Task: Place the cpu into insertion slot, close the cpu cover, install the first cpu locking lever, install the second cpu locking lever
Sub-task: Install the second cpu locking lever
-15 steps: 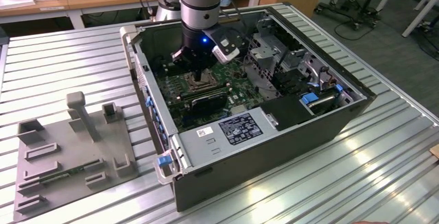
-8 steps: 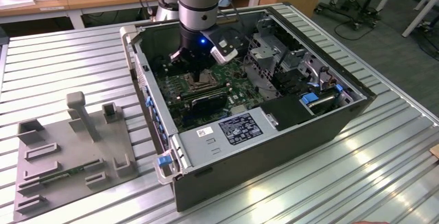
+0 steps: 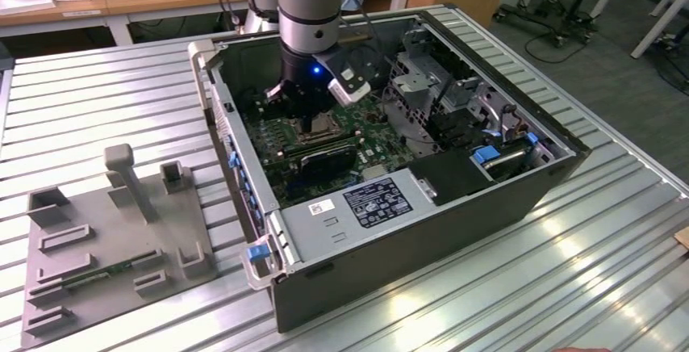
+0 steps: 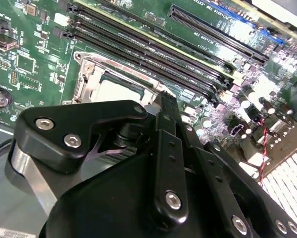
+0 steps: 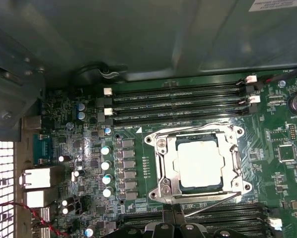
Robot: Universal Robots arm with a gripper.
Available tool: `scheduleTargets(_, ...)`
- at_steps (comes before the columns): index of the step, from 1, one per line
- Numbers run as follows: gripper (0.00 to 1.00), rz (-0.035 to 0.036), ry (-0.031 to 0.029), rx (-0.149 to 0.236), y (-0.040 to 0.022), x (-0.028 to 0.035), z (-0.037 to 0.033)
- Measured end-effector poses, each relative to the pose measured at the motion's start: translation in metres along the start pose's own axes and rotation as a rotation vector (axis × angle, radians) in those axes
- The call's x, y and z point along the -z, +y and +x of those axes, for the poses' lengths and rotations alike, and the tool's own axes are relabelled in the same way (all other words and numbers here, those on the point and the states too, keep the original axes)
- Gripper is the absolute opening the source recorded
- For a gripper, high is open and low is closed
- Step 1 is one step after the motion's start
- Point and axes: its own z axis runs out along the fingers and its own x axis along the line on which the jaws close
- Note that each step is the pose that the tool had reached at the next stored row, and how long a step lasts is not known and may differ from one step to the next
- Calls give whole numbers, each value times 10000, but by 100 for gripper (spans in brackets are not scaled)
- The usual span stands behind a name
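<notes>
The computer case (image 3: pixel 431 182) lies open on the table (image 3: pixel 603 271), white label on its drive cage unreadable. Inside, the gripper (image 3: pixel 312 130) hangs above the motherboard (image 5: pixel 89 148); it is fully closed. The cpu (image 5: pixel 199 164) sits in the insertion slot (image 5: pixel 169 193), cpu cover (image 5: pixel 163 156) down around it.

white labels on case, no legible print

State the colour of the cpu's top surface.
Pale silvery-grey, almost white; the cpu shows best in the first wrist view, seated in the insertion slot.
</notes>
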Motion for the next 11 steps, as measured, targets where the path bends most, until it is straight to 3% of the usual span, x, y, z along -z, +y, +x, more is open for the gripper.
scheduleTargets(6,11,-1,0,0,-11,-105,16)
scheduleTargets(11,11,1,0,0,-17,-146,37)
